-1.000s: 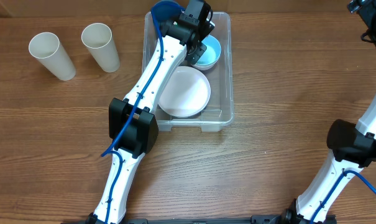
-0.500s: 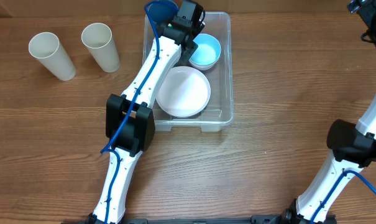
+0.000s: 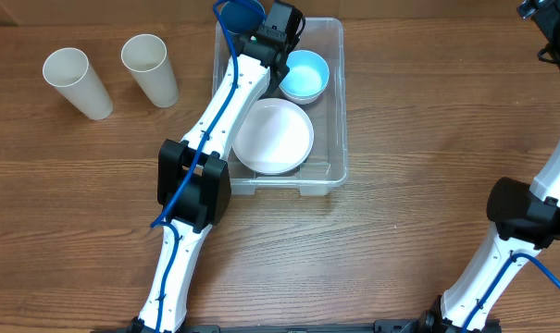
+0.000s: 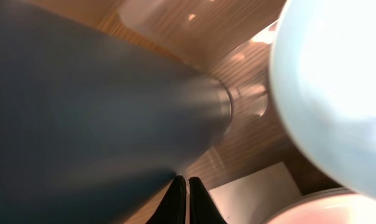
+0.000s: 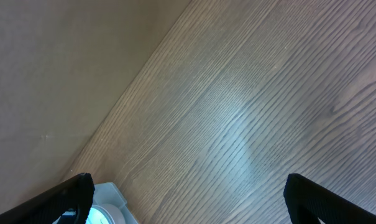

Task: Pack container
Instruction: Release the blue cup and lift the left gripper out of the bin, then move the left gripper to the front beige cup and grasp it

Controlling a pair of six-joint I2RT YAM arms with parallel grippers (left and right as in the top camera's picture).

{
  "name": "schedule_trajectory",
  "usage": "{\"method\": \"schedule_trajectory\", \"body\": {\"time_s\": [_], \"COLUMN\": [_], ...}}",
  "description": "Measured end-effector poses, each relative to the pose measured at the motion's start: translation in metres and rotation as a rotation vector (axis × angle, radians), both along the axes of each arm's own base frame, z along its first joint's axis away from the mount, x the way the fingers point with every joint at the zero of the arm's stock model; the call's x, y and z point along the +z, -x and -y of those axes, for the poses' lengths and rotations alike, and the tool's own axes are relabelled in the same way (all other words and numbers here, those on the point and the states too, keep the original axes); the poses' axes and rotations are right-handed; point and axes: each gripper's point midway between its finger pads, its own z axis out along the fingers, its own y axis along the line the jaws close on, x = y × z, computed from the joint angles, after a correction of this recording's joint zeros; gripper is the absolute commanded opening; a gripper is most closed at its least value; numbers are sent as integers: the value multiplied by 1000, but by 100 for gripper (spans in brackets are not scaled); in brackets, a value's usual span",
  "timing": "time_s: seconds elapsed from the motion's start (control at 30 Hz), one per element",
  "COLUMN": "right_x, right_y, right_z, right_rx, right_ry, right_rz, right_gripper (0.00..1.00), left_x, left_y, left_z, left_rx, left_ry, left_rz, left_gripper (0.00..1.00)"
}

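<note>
While the left fingers (image 4: 178, 199) are shut beside a blue cup (image 3: 241, 14) and the right fingers (image 5: 69, 193) gape empty, the container (image 3: 340, 111) looks light, stiff, slick; grip its thick rim.

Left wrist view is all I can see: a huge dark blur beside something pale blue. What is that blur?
Observer: A dark blue plastic cup, beside the shut left gripper over the far-left corner of the large clear plastic container.
Visitor: And the pale blue thing?
Observer: A small light blue round bowl lying inside the container, next to a white round dish.
Visitor: Anything still outside?
Observer: Two tall white cups stand on the wooden table, left of the container.
</note>
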Motion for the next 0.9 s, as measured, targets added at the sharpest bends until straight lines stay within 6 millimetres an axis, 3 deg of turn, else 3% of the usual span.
{"method": "schedule_trajectory", "body": {"time_s": [0.37, 0.57, 0.67, 0.73, 0.9], "right_x": [0, 0, 0, 0, 0], "right_y": [0, 0, 0, 0, 0], "right_z": [0, 0, 0, 0, 0], "right_rx": [0, 0, 0, -1, 0], "right_ry": [0, 0, 0, 0, 0], "right_rz": [-1, 0, 0, 0, 0], "right_gripper": [100, 100, 100, 100, 100], "left_x": [12, 12, 9, 9, 4], "left_y": [-4, -3, 2, 8, 32], "left_z": [-29, -29, -16, 3, 62], "left_rx": [82, 102, 76, 40, -51], "left_ry": [-153, -140, -132, -128, -58], "left_rz": [62, 63, 50, 48, 26], "left_gripper": [4, 4, 5, 9, 35]}}
